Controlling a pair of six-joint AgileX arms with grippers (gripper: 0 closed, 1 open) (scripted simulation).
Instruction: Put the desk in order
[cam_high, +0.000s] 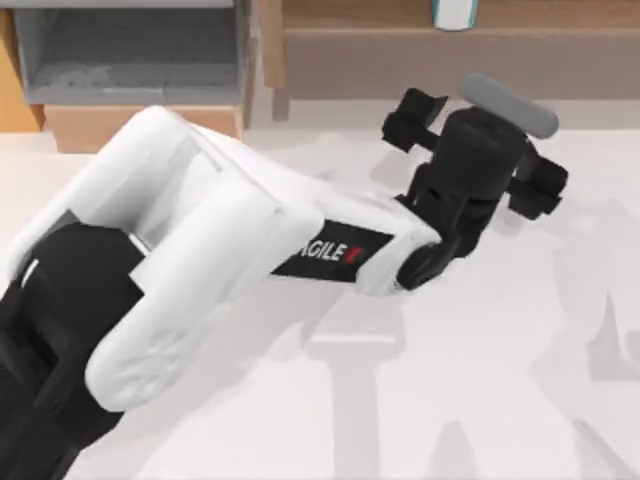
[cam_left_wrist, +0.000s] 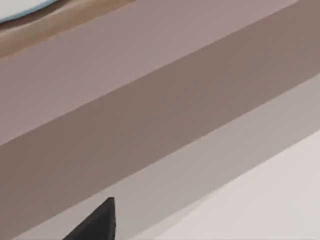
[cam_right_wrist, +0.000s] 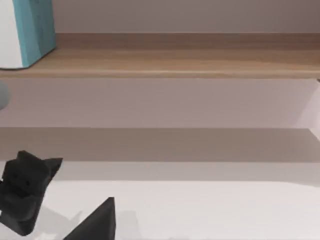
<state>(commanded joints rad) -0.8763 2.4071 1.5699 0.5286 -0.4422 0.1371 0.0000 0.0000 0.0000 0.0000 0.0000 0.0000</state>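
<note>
The white bench (cam_high: 500, 400) spreads wide and bare in front of the wooden shelf (cam_high: 420, 45), which runs along its far edge. Left of the shelf sits the grey-lined drawer box (cam_high: 130, 60), its cavity open towards the bench.

The left arm (cam_high: 200, 270) reaches across from the near left side up to the shelf front. Its left gripper (cam_high: 470, 150) hangs just before the shelf's lower edge, with the grey rounded piece (cam_high: 510, 105) of the arm's wrist close to the shelf. Whether the fingers touch or hold anything cannot be told, nor how far they stand apart; the wrist body hides them from above. In the left wrist view a dark fingertip (cam_left_wrist: 97, 222) shows against the shelf's brown underside, very near it, with little room left towards the shelf.

On the shelf board stands a white and teal container (cam_right_wrist: 30, 30), above and slightly left of the left gripper in the top view. The right wrist view looks at the shelf front from further back, with one dark tip (cam_right_wrist: 97, 222) of the right gripper at the picture's edge; its fingers' opening cannot be told. All of the bench right of the shelf's middle and towards the near edge lies open.
</note>
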